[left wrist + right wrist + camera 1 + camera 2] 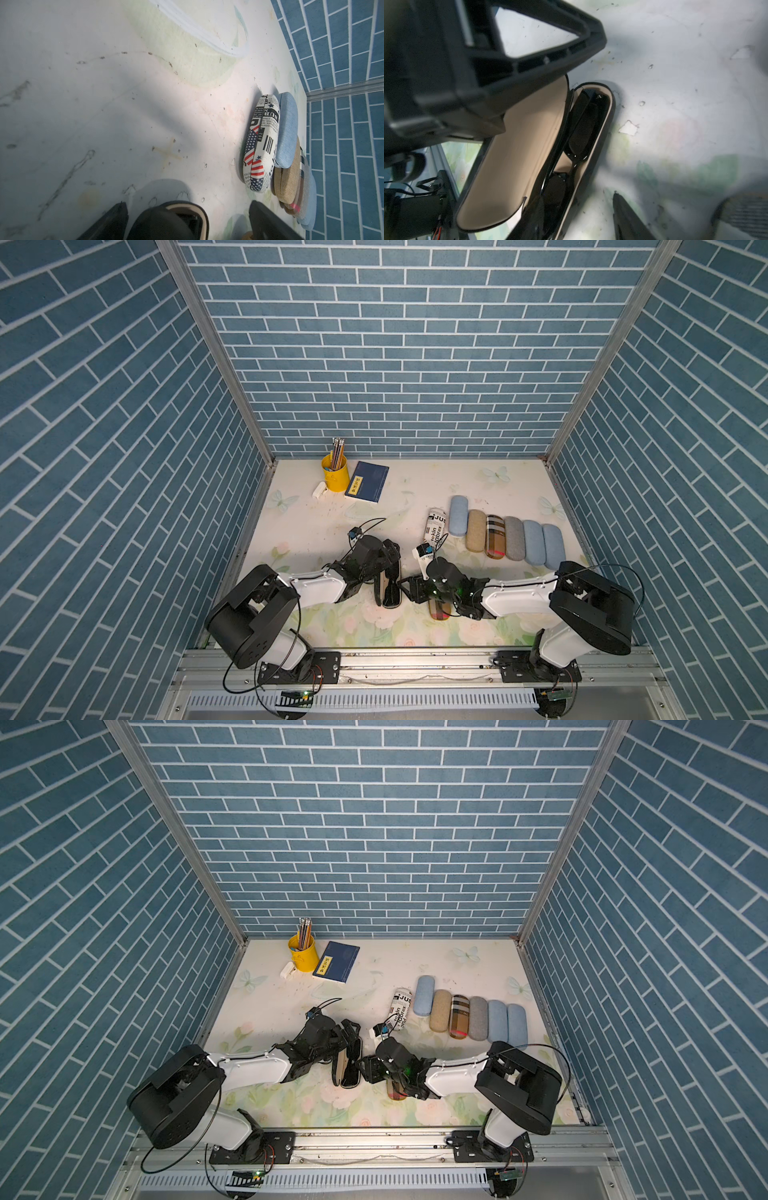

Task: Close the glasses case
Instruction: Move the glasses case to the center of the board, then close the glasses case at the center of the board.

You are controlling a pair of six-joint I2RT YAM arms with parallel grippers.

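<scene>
The black glasses case [390,593] [348,1071] lies open near the table's front, its beige-lined lid [517,155] raised beside the base [609,116]. Dark sunglasses [583,128] rest in the base. My left gripper [392,556] [351,1031] [187,203] is open and straddles the case's far end [172,220], one finger [508,52] against the back of the lid. My right gripper [405,587] [362,1065] [571,207] is open at the case's right side. One of its fingers [627,216] is outside the base wall, the other over the sunglasses.
A newspaper-print case [436,526] [260,143] and a row of several closed cases [498,537] lie at the right. A plaid case [440,610] sits under my right wrist. A yellow pencil cup [333,477], a blue book [368,482] and a white eraser [319,489] stand at the back left.
</scene>
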